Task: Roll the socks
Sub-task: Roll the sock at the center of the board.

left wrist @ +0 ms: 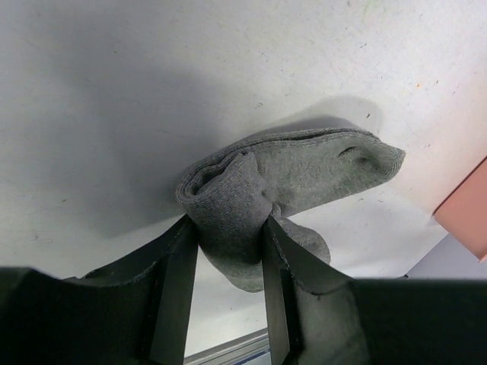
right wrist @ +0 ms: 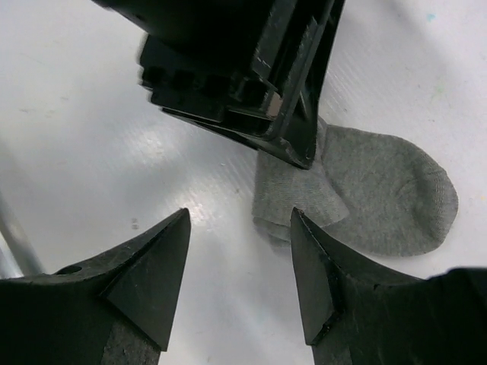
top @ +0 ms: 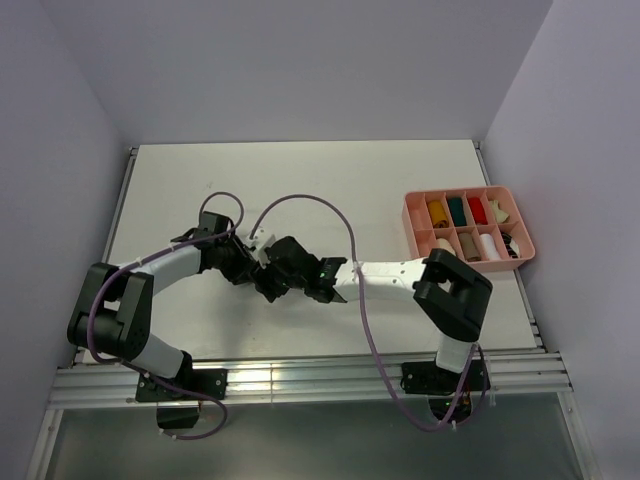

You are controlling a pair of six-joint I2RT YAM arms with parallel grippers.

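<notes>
Your left pincer (left wrist: 227,234) clamps the folded end of the grey sock (left wrist: 312,167) on the surface (left wrist: 114,91), toe stretching away. Your right pincer (right wrist: 240,258), jaws apart and empty, hovers just short of the fold.

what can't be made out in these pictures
- Top view: the grey fabric sock is hidden under the left gripper and right gripper.
- Top view: rolled items in the pink plastic compartment tray are too small to identify.
- Left wrist view: the right edge cuts off that tray; the fingers hide the sock's lower end.
</notes>
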